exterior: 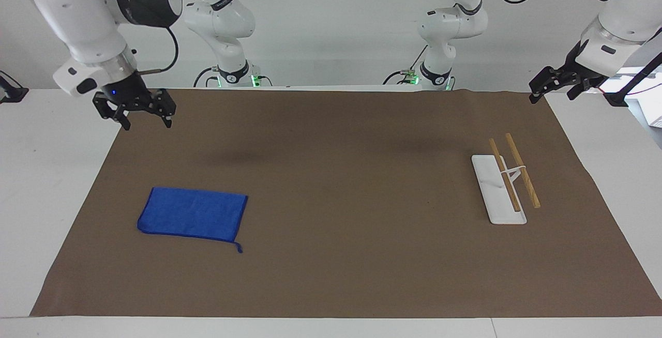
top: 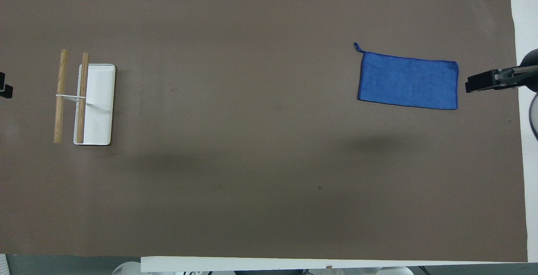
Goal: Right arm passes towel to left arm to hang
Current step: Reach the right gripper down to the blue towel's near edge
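The blue towel (exterior: 192, 213) (top: 407, 80) lies flat on the brown mat toward the right arm's end of the table. Its small loop (exterior: 239, 248) points away from the robots. My right gripper (exterior: 146, 122) (top: 476, 85) hangs open and empty in the air over the mat's edge, off the towel's short side and apart from it. My left gripper (exterior: 551, 95) waits open and empty above the mat's short edge at the left arm's end. Only its tip (top: 4, 90) shows in the overhead view.
A white rack (exterior: 499, 193) (top: 97, 111) with two wooden bars (exterior: 522, 170) (top: 61, 94) stands on the mat (exterior: 331, 183) toward the left arm's end. The green-lit bases of my own two white arms stand at the robots' edge of the table.
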